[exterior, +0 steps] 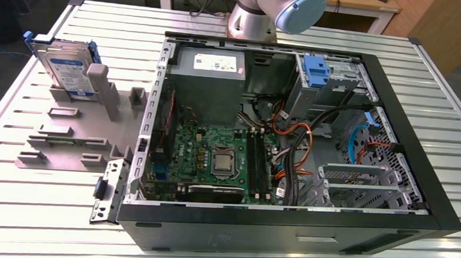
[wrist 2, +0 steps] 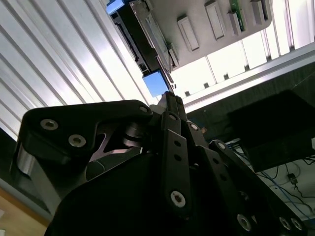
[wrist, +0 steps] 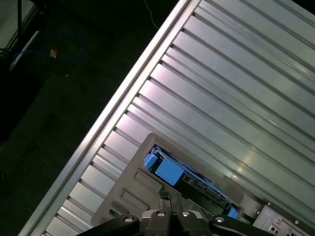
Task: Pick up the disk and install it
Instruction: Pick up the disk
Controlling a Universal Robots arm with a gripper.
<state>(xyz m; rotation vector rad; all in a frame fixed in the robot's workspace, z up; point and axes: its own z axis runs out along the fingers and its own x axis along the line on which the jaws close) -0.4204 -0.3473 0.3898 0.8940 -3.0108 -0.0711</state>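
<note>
- The gripper (wrist 2: 170, 98) hangs over the work table with its fingers drawn together on nothing. In both wrist views its tip (wrist: 166, 197) lines up with one blue end of the disk and is clear of it.
- The disk (wrist: 171, 171) stands on edge in a grey holder (wrist: 128, 196), not yet lifted. Its blue carrier frames the top edge that faces the gripper.
- The holder sits on the ribbed aluminium table (exterior: 37, 207), right beside the open computer case (exterior: 288, 226) on the exterior view's right.
- At the far edge of the exterior view, the arm (exterior: 272, 13) rises behind the case.
- Risk, as it looks from here: closed fingers that come down would strike the disk's edge instead of straddling it. A knock could tip the disk in its narrow slot or stress the thin plastic carrier.
- Second risk: loose cables (exterior: 293, 132) lie beside the silver cage (exterior: 354, 183) inside the case, and they could snag a carried disk.
- The exterior view gives the disk's labelled face (exterior: 66, 67), its upright stance and the layout of the case.
- The second wrist view gives the fingers' closure and the disk (wrist 2: 140, 44) edge-on, while the first wrist view gives the table's rim and the dark floor beyond.
</note>
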